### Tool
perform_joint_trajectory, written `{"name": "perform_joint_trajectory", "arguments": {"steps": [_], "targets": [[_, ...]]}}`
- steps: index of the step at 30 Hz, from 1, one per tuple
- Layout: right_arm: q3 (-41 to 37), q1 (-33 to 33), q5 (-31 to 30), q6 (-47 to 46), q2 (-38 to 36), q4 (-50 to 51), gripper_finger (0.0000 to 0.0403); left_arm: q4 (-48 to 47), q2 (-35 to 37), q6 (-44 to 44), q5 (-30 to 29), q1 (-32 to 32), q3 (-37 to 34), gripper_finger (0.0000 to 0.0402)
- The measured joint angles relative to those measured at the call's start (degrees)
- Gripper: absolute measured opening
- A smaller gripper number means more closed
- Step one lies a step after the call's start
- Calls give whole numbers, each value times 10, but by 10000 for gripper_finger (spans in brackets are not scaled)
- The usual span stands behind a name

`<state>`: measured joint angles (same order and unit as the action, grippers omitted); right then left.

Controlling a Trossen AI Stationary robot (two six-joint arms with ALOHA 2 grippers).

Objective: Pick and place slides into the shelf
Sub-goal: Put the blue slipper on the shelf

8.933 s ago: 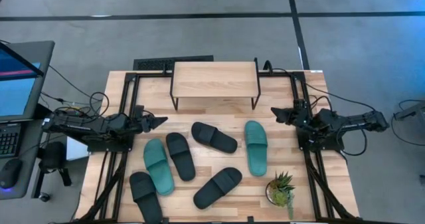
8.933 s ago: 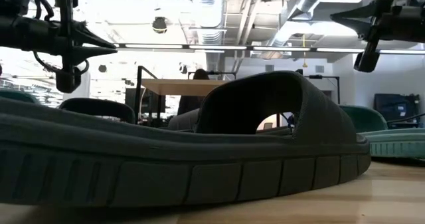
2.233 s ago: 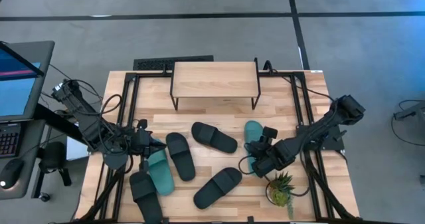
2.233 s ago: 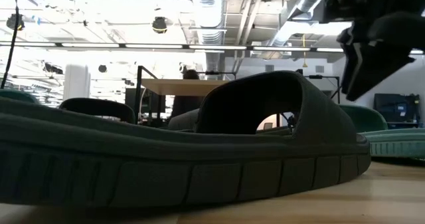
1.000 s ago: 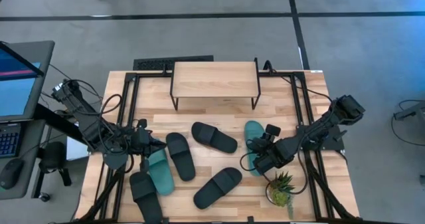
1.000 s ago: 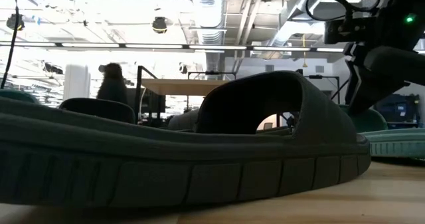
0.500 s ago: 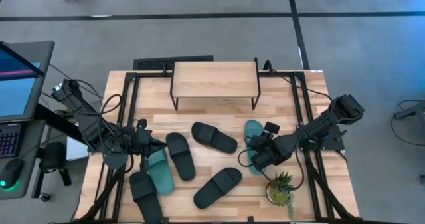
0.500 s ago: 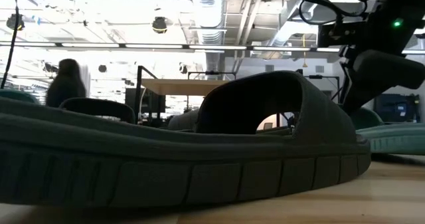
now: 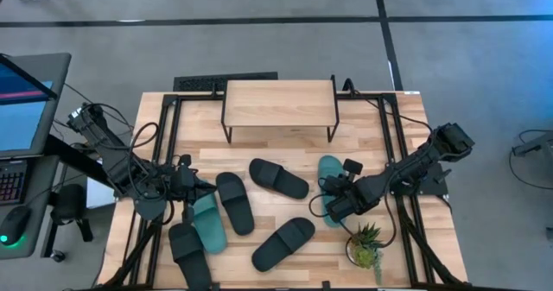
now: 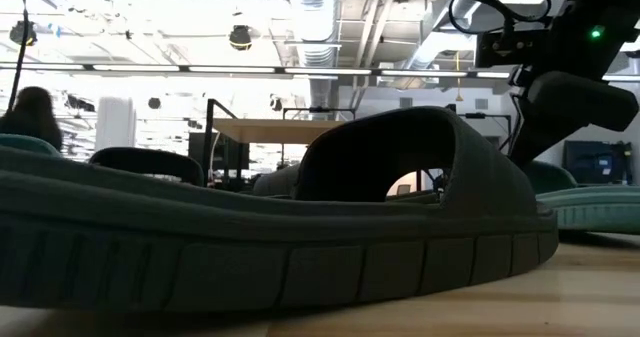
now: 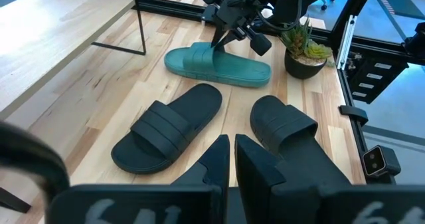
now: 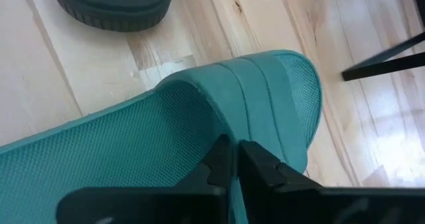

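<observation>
Slides: right gripper (image 12: 231,159) pinches the teal slide's (image 12: 265,98) strap, hiding its middle; left gripper (image 11: 231,159), fingers together, half-covers another teal slide (image 9: 207,222).

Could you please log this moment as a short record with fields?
right gripper: shut on the right teal slide, at its side edge
left gripper: shut, above the left teal slide, holding nothing
shelf: nothing on top
black slides on table: four
potted plant: near right corner
</observation>
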<state>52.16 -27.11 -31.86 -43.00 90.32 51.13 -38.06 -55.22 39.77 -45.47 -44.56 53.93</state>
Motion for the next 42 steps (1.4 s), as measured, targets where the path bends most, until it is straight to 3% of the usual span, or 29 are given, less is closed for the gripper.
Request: {"name": "perform_joint_trajectory", "arguments": {"steps": [21,37,42], "targets": [[40,-3,-10,-1,0,21,1,-4,0,0,0,0,0,14],[135,-29,-49,2,0,91,0,-17,0,-2,-19,0,0,14],[178,-28,-67,40,0,114,0,-16,0,-9,-19,0,0,14]]}}
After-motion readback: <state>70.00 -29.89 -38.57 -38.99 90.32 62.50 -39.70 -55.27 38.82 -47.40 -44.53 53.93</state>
